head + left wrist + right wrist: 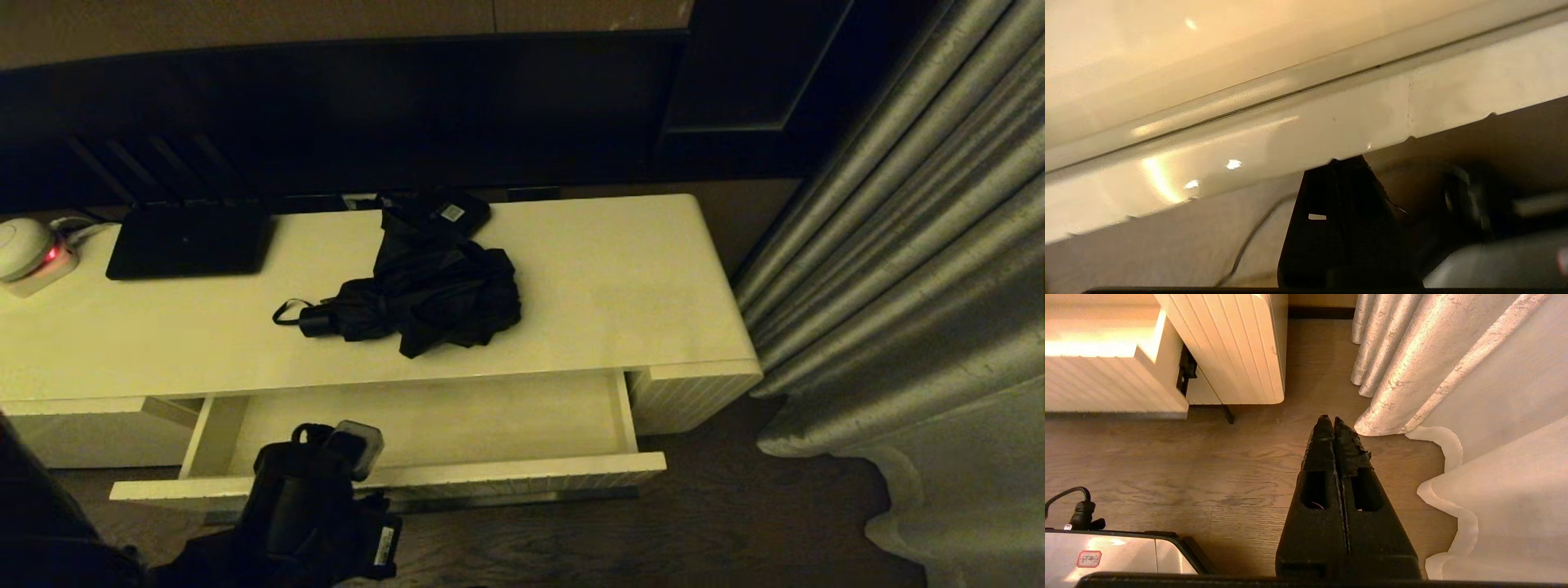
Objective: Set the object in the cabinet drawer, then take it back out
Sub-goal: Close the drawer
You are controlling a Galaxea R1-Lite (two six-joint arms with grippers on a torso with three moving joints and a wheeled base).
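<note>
The left gripper (pixel 359 445), fingers shut and empty, sits at the open cream-white ribbed drawer (pixel 424 478). Next it must push the drawer shut.

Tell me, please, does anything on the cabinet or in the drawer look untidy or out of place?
The umbrella lies unfolded on the cabinet top, its loose fabric rumpled and draped over a small black box behind it. The drawer stands open and looks empty. Nothing looks spilled or broken.
</note>
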